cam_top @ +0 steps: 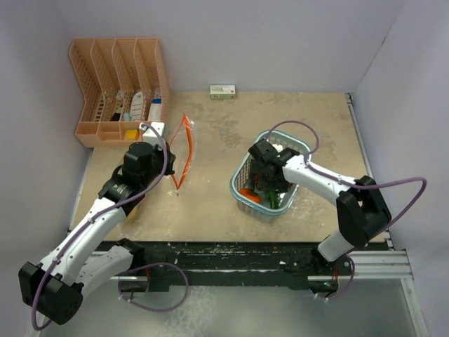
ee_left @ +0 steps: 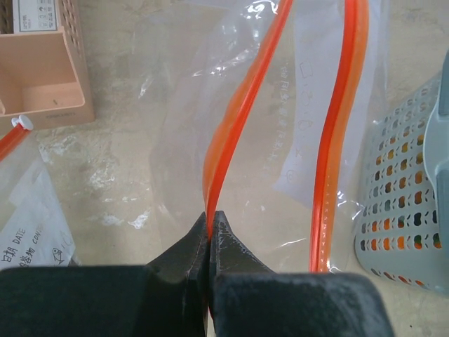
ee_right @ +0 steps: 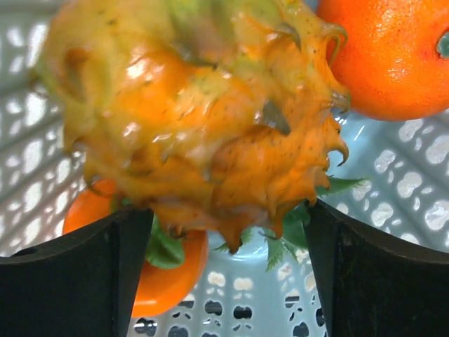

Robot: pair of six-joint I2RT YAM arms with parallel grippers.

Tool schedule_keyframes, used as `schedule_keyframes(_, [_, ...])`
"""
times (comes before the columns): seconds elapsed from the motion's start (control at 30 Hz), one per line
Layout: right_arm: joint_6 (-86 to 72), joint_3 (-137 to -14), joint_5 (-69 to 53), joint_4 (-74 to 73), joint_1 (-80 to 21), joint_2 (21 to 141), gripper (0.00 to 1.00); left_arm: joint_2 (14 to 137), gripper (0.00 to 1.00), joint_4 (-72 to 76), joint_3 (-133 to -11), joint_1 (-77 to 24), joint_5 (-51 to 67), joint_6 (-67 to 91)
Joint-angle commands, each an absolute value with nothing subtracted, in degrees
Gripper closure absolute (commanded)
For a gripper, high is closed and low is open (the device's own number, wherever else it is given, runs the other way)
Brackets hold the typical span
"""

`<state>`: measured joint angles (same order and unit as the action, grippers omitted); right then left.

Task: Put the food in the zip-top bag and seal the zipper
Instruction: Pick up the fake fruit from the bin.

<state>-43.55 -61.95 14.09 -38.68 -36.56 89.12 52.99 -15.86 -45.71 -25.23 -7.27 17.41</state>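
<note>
The clear zip-top bag (cam_top: 185,151) stands on edge on the table, left of centre, its mouth open. My left gripper (ee_left: 210,217) is shut on one side of the red-orange zipper (ee_left: 238,119); the other strip (ee_left: 344,105) hangs free to the right. My right gripper (cam_top: 266,179) reaches down into the teal mesh basket (cam_top: 242,200). Its fingers are spread wide on either side of the base of the spiky orange-yellow fruit (ee_right: 203,119), which looks blurred. An orange (ee_right: 393,56) lies behind it, and an orange-red piece (ee_right: 161,274) with green leaves lies below it.
A peach desk organizer (cam_top: 119,84) stands at the back left, close to the bag. A small white box (cam_top: 222,90) lies against the back wall. A second clear bag with a label (ee_left: 35,225) lies near my left gripper. Walls close in both sides.
</note>
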Motion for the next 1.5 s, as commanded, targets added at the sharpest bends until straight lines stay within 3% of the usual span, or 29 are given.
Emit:
schedule_keyframes(0.0, [-44.0,-60.2,14.4,-34.7,-36.1,90.0,0.22,51.3,1.0,-13.4,-45.6,-25.0,-6.5,18.1])
schedule_keyframes(0.2, [-44.9,-59.3,17.4,-36.6,-36.1,85.0,0.77,51.3,1.0,-14.0,-45.9,-25.1,-7.1,18.0])
schedule_keyframes(0.27, [-44.6,-59.9,18.3,-37.8,-36.1,82.6,0.89,51.4,1.0,-14.2,-45.9,-25.1,-7.4,17.9])
schedule_keyframes(0.33, [-43.9,-61.1,18.3,-39.1,-36.1,80.2,0.95,51.6,1.0,-14.5,-45.7,-25.1,-7.5,17.9])
schedule_keyframes(0.77, [-37.0,-70.3,17.9,-40.6,-36.1,66.2,1.0,52.8,1.0,-15.2,-45.8,-25.1,-8.0,17.8])
schedule_keyframes(1.03, [-37.1,-66.5,16.4,-40.3,-36.1,69.3,1.0,52.8,1.0,-15.5,-45.8,-25.1,-7.8,17.8])
schedule_keyframes(1.07, [-37.3,-66.3,16.8,-40.7,-36.1,70.3,0.9,52.9,1.0,-15.5,-45.9,-25.1,-7.9,17.8])
schedule_keyframes(1.1, [-37.5,-66.2,17.5,-41.3,-36.1,71.3,0.67,52.8,1.0,-15.6,-46.0,-25.1,-7.9,17.7])
schedule_keyframes(1.13, [-37.5,-66.2,18.0,-42.0,-36.1,72.3,0.56,52.7,1.0,-15.6,-46.0,-25.0,-7.9,17.7])
schedule_keyframes(1.17, [-37.5,-66.2,18.5,-42.7,-36.1,73.3,0.37,52.6,1.0,-15.6,-46.0,-25.1,-7.9,17.7])
schedule_keyframes(1.23, [-37.1,-66.5,18.7,-43.8,-36.1,75.0,0.16,52.5,1.0,-15.5,-46.1,-25.1,-7.8,17.8])
schedule_keyframes(1.3, [-35.9,-67.8,18.6,-45.1,-36.1,76.7,0.05,52.6,1.0,-15.2,-46.0,-25.1,-7.3,17.7])
schedule_keyframes(1.47, [-32.3,-71.7,17.0,-49.0,-35.7,82.0,0.0,52.9,1.0,-14.9,-46.2,-25.1,-6.1,17.8])
